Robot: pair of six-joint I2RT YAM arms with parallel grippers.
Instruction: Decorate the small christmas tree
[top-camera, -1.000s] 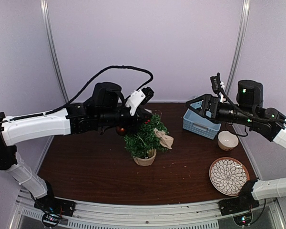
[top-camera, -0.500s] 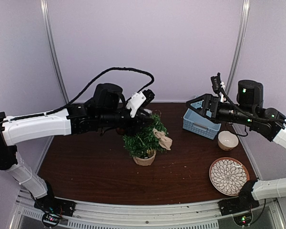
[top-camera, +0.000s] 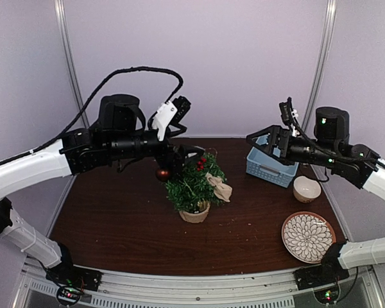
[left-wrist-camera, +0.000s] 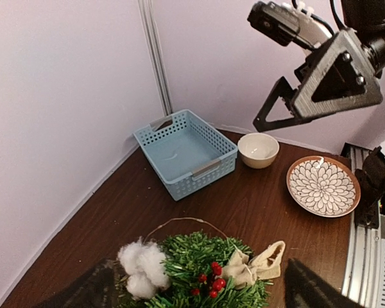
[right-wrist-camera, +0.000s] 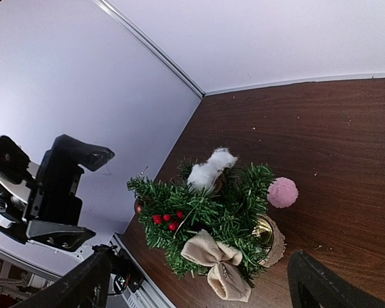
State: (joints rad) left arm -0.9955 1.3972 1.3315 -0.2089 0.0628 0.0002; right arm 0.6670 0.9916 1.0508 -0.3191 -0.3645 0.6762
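The small christmas tree [top-camera: 192,187] stands mid-table in its burlap pot [top-camera: 195,212]. It carries a red ball [top-camera: 162,174], red berries [top-camera: 201,163] and a tan bow [top-camera: 219,187]. My left gripper [top-camera: 185,154] hovers open just above the tree's upper left, holding nothing. In the left wrist view the tree [left-wrist-camera: 199,263] sits between the open fingers [left-wrist-camera: 95,292], with white cotton [left-wrist-camera: 141,266] on top. My right gripper [top-camera: 263,142] hangs open high on the right, well apart from the tree [right-wrist-camera: 208,212]. A gold bell [right-wrist-camera: 264,231] hangs low on the tree's near side.
A blue basket [top-camera: 269,165] stands at the back right, with a small bowl [top-camera: 306,188] and a patterned plate [top-camera: 308,236] in front of it. A pink pompom [right-wrist-camera: 282,192] hangs on the far side of the tree.
The left gripper has gone from shut to open, and the left arm has pulled back leftward and upward from the tree. The ornaments stay on the tree. The right arm has barely moved.
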